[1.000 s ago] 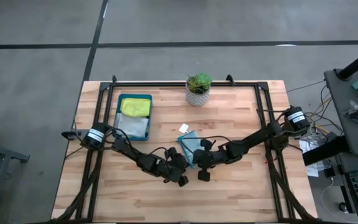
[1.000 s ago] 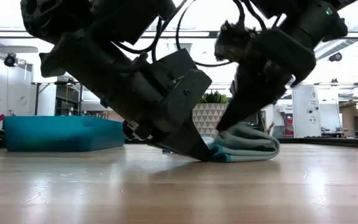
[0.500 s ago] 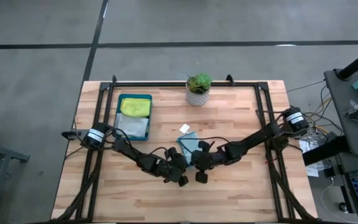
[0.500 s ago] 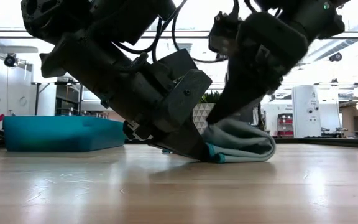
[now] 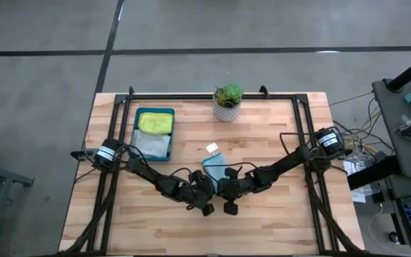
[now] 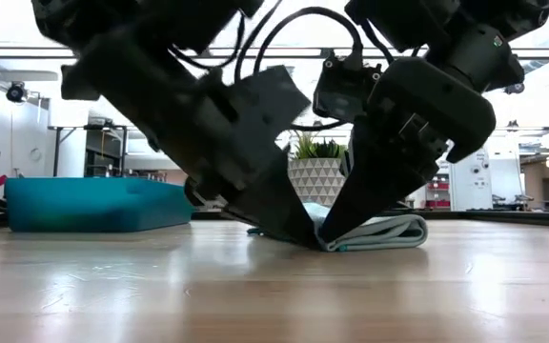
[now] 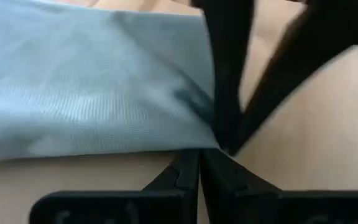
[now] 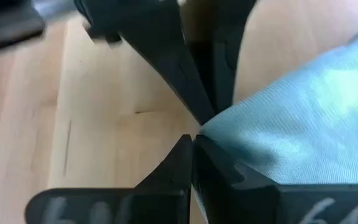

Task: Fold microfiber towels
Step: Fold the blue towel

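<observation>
Light teal cloth was what I had under both grippers: the teal towel [image 5: 213,165] lay near the middle of the wooden table [image 5: 277,221], folded over itself, with its white tag [image 5: 210,148] at the far edge. In the low view the towel [image 6: 375,232] looked like a flat folded stack resting on the wood.

The left gripper [image 5: 207,201] was down at the near corner of the towel. In the left wrist view its fingers [image 7: 179,177] were pressed together at the tips, right at the towel's corner [image 7: 92,99]; I could not tell if cloth was between them. The right gripper [image 5: 229,200] was just beside it, almost touching, at the same corner. In the right wrist view its fingers [image 8: 182,158] were also together, with the tips at the edge of the towel [image 8: 309,124], and again I could not see cloth inside.

The dark teal tray [image 5: 137,112] stood at the far left of the table and held 2 towels that I could see: a yellow towel [image 5: 155,123] and a pale grey towel [image 5: 153,145] in front of it. A potted plant [image 5: 227,101] stood at the far edge, well apart from the grippers.
</observation>
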